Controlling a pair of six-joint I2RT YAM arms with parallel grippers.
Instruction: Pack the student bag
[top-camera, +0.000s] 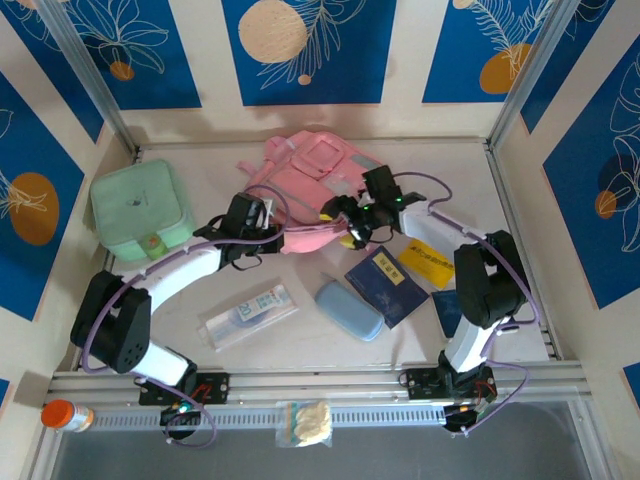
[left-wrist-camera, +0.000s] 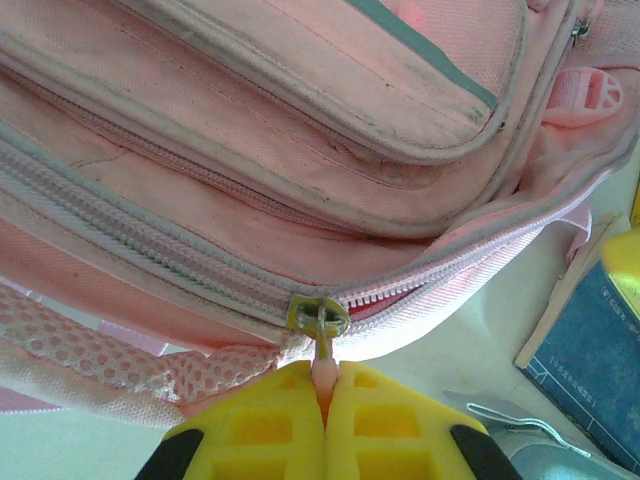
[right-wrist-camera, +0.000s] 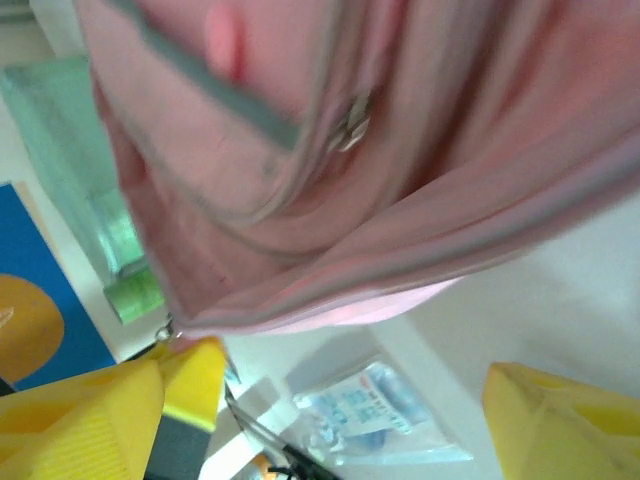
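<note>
Where the white tabletop (top-camera: 300, 350) ran toward twelve o'clock, found the large soft pink fabric student bag (top-camera: 310, 185) lying flat, with its pale front pockets zipped. In the left wrist view, saw its main zip parted just to three o'clock of the metal slider (left-wrist-camera: 318, 315); could not make out anything inside. Noted a mint-green square lidded case (top-camera: 140, 212) at ten o'clock with its lid down, and a clear plastic pouch (top-camera: 250, 312) at seven o'clock holding blue-printed contents. Found three loose items at five o'clock: a rounded blue-grey case (top-camera: 350, 310), a dark blue booklet (top-camera: 388, 285) and a yellow card (top-camera: 427, 263).

Traced the left arm reaching from seven o'clock to the bag's near edge. Saw the left gripper (left-wrist-camera: 325, 390) pressed together on the small pink zip pull (left-wrist-camera: 323, 371), its yellow ribbed pads meeting around it. Traced the right arm bent in from five o'clock, with the right gripper (right-wrist-camera: 350, 380) spread wide beside the bag's near edge. Noted woven pink cloth, grey piping and dotted mesh strap padding (left-wrist-camera: 90, 345).
</note>
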